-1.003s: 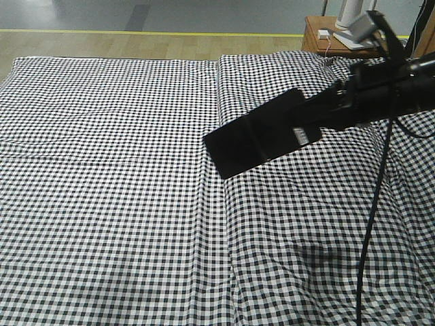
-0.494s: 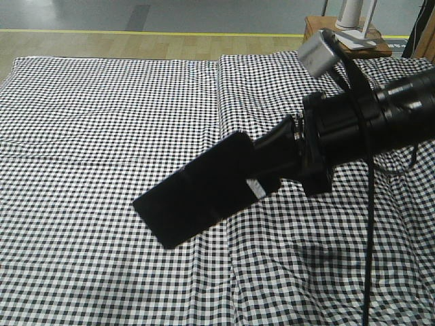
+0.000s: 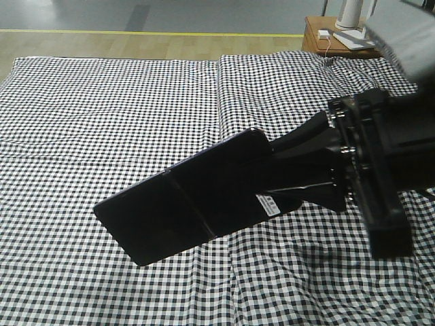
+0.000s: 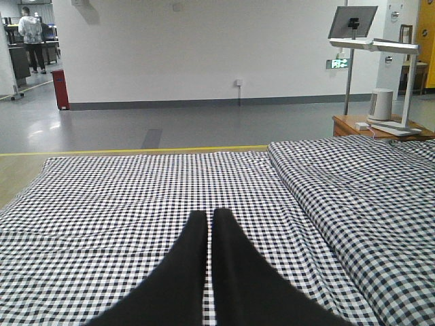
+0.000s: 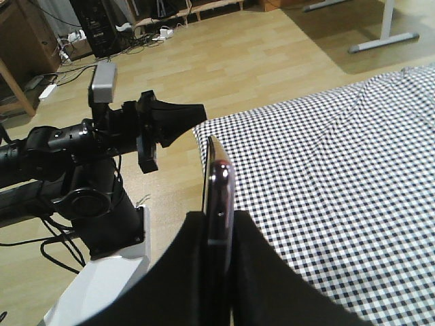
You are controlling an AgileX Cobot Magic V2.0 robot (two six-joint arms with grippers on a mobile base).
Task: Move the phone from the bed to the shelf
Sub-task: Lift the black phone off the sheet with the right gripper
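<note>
Aloft — one phone (image 3: pixel 178 210) in right gripper (image 3: pixel 270 171), one bed (image 3: pixel 102 102)

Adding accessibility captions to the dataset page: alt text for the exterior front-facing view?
The right gripper holds the phone, flat, glossy black and creased across the middle, seemingly lifted above the bed with its black-and-white check cloth. A small brown side table stands past the bed's far right corner.
</note>
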